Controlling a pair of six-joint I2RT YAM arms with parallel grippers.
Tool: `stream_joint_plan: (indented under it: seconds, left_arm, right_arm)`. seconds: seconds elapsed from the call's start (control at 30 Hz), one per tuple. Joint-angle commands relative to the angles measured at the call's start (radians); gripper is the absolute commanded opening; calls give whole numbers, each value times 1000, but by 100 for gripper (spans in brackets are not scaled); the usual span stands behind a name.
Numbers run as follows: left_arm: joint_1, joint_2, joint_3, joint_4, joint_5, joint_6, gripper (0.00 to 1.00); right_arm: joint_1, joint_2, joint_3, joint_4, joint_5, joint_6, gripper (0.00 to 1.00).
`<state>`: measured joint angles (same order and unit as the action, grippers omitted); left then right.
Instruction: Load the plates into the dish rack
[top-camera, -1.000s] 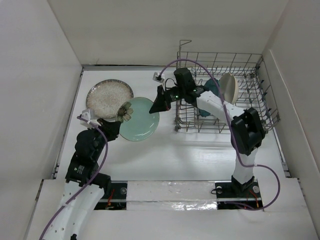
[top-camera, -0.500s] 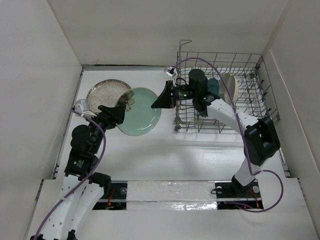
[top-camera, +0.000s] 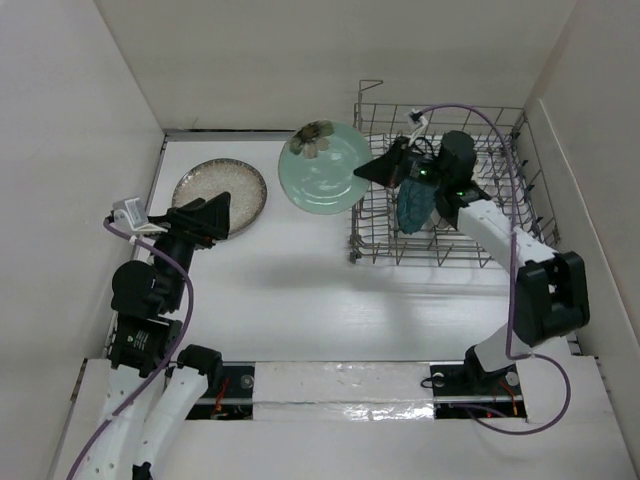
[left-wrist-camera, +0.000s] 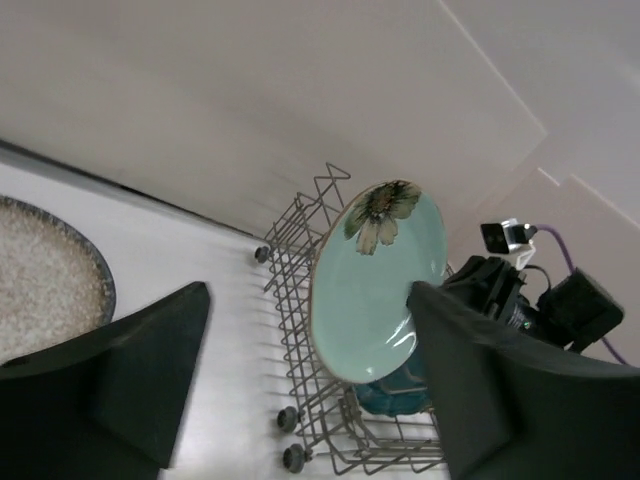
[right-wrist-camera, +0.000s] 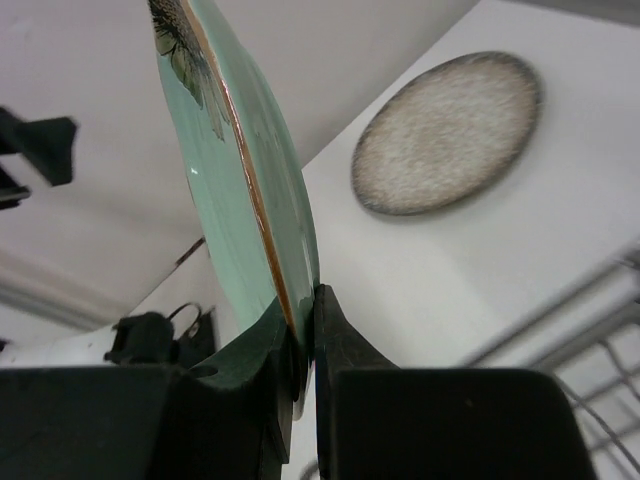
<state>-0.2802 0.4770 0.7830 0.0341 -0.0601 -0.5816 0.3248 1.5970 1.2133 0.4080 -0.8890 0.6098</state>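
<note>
The pale mint plate (top-camera: 322, 182), glossy with a painted flower, is held in the air at upper centre, by the wire dish rack's (top-camera: 480, 118) left side. The right gripper (top-camera: 370, 172) pinches its rim, arm stretched over the rack. The left gripper (top-camera: 215, 210) gapes wide beside the grainy speckled plate (top-camera: 205, 185).

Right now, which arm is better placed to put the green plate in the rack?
The right. The right gripper pinches the mint plate close by the dish rack; the left gripper is open, near the speckled plate.
</note>
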Motion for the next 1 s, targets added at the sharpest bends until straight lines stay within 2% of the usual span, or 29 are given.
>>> stream_joint_plan:
  seconds: [0.0,0.07,0.1,0.13,0.2,0.23,0.27,0.43,0.63,0.8,0.97]
  left_arm:
    - [-4,-5,30,35,37,55,69]
    - [-4,8,27,7,54,69,57]
    - [-4,12,27,-3,89,86,41]
    - [-4,12,24,-17,100,92,32]
    - [-4,11,21,-28,143,107,24]
    - [-4,2,18,-31,157,114,24]
    - [-4,-5,7,-33,169,117,23]
    - [-4,-58,-27,-45,195,146,24]
    - [-46,-86,-60,-74,178,195,24]
    - [-102,-97,-62,-86,145,223,24]
    - [-137,-130,-53,-98,111,243,25]
  right_arm:
    - [-96,-164,-11,112,110,53,0]
    - [-172,-251,-30,54,205,36,0]
    - [-199,-281,-32,-24,294,1,0]
    - [-223,-311,-31,-65,350,-16,0]
    - [-307,-393,-31,-153,479,-47,0]
    - [-334,-417,-32,-229,627,-77,0]
    - [-360,-439,-34,-251,689,-88,0]
    - [-531,-538,-78,-297,950,-105,0]
    - [-605,-611,-109,-302,1195,-165,0]
    - [-606,-583,-118,-322,1257,-246,0]
    - [-546,-565,-202,-285,1305,-335,0]
